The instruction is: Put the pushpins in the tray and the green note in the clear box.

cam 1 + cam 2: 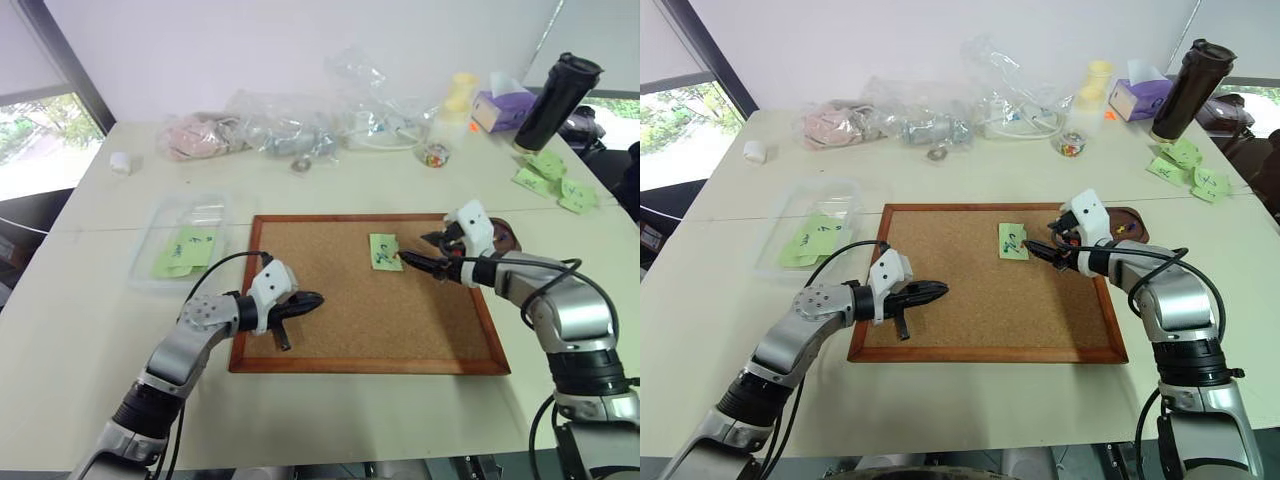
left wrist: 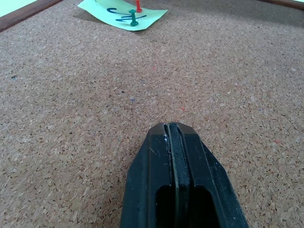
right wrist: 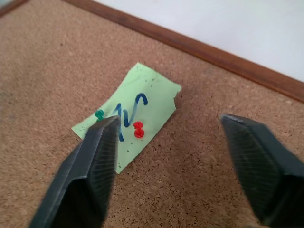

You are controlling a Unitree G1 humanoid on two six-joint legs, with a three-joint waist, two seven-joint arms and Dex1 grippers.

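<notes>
Nearest us, our left gripper [image 2: 178, 156] rests low over the bare corkboard [image 1: 330, 330] with its two black fingers clenched together on nothing. Farther in, our right gripper [image 3: 166, 156] hangs just short of the green note [image 3: 130, 111], jaws spread wide and empty.

The green note lies on the corkboard's far half, pinned by a red pushpin [image 3: 138, 129] near its middle and a green pushpin [image 3: 99, 114] near one edge. The tray [image 1: 1130, 222] sits just past the board's right rim, behind our right wrist; the clear box [image 1: 190, 240] sits left of the board, already holding green slips.

We judge the step in hand to be pulling a pin. To do it well, we should narrow the jaws around one head only, most likely the red one, come down along the pin's shaft, pinch the head clear of the paper, and lift straight out so the note does not tear.

The note is slightly oblong, its long axis running from the near-left toward the board's far rim in the right wrist view. One corner curls up slightly.
</notes>
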